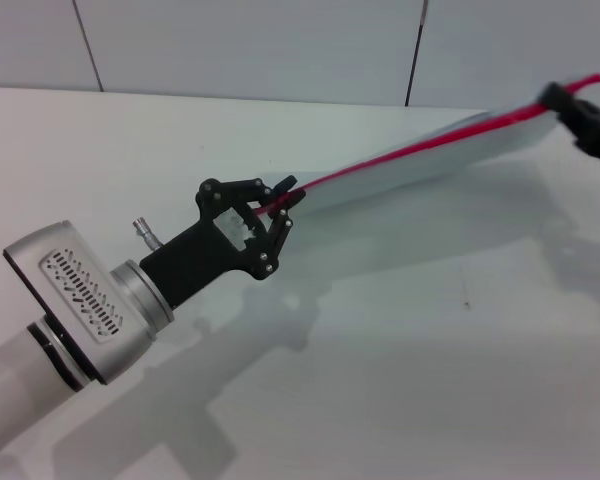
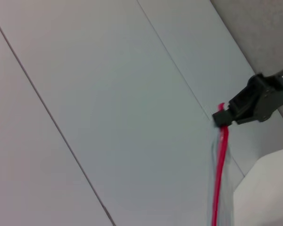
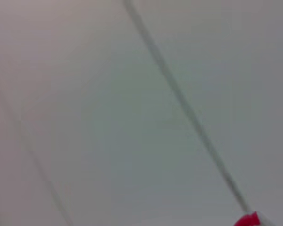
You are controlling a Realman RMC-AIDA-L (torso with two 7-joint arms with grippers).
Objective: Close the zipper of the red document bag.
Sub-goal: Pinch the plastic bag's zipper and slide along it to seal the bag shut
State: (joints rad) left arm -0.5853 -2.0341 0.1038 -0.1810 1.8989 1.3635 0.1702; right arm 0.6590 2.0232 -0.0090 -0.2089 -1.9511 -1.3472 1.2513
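Observation:
The red document bag [image 1: 460,155], a pale translucent pouch, hangs above the white table, stretched between both grippers. Its zipper [image 1: 420,150] is a thin red strip along the upper edge. In the head view my left gripper [image 1: 283,202] sits at the middle, shut on the zipper at the pouch's near end. My right gripper [image 1: 568,103] is at the far right edge, shut on the pouch's other end. The left wrist view looks along the zipper [image 2: 220,160] to the right gripper [image 2: 222,117], pinched on the red tip. The right wrist view shows only a red scrap [image 3: 248,220] of the zipper.
The white table [image 1: 430,350] spreads below the pouch and carries its shadow. A grey panelled wall [image 1: 280,50] runs along the back. My left arm's silver wrist [image 1: 90,300] reaches in from the lower left.

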